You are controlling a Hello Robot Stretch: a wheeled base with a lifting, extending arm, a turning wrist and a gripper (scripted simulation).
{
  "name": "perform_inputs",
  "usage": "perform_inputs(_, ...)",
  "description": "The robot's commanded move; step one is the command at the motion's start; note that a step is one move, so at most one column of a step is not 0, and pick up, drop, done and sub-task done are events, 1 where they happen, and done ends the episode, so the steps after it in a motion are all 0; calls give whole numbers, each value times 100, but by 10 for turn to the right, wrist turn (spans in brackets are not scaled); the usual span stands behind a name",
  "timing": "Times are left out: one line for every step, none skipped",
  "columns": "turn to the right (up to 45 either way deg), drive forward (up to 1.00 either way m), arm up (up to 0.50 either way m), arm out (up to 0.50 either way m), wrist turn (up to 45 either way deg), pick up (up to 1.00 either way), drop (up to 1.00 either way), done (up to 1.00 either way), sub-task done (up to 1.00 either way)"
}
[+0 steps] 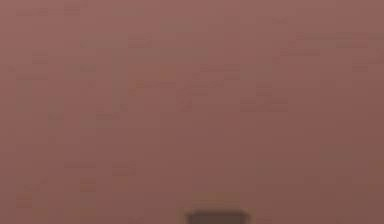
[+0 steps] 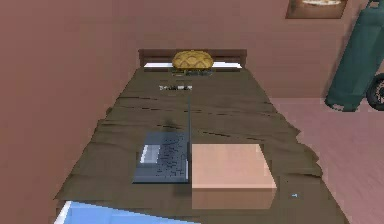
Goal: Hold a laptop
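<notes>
Quantity one of each item listed.

Reddish-brown wall [image 1: 190, 100] across the forward view, with a dark shape [image 1: 222, 215] at the bottom edge.

Bed [image 2: 255, 110] under a rumpled brown blanket, ending at a dark headboard [image 2: 228, 52].

Teal cylindrical object [image 2: 350, 60] standing on the floor past the bed's right edge, level with the head end.

Pale pink box [image 2: 232, 170] lying on the blanket near the foot edge, right of centre.

Laptop [image 2: 165, 157], grey-blue, lying open on the blanket just beside the box's left side, near the foot edge.

Light blue flat item [image 2: 100, 213] by the bed's foot-left corner.

Golden-brown round item [image 2: 192, 61] at the middle of the head edge.

Framed picture [image 2: 310, 8] on the wall beyond the head-right corner.

Thin dark edge of the laptop's upright screen running up the bed's centre line.

Small dark-and-white item on the blanket near the head edge, just short of the round item. Cannot tell whether the gripper is holding anything.

Laptop well apart from the small item, toward the foot edge and roughly in line with it.
</notes>
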Motion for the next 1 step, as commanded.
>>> perform_inputs(0, 0, 50, 0, 0, 0, 0, 0, 0)
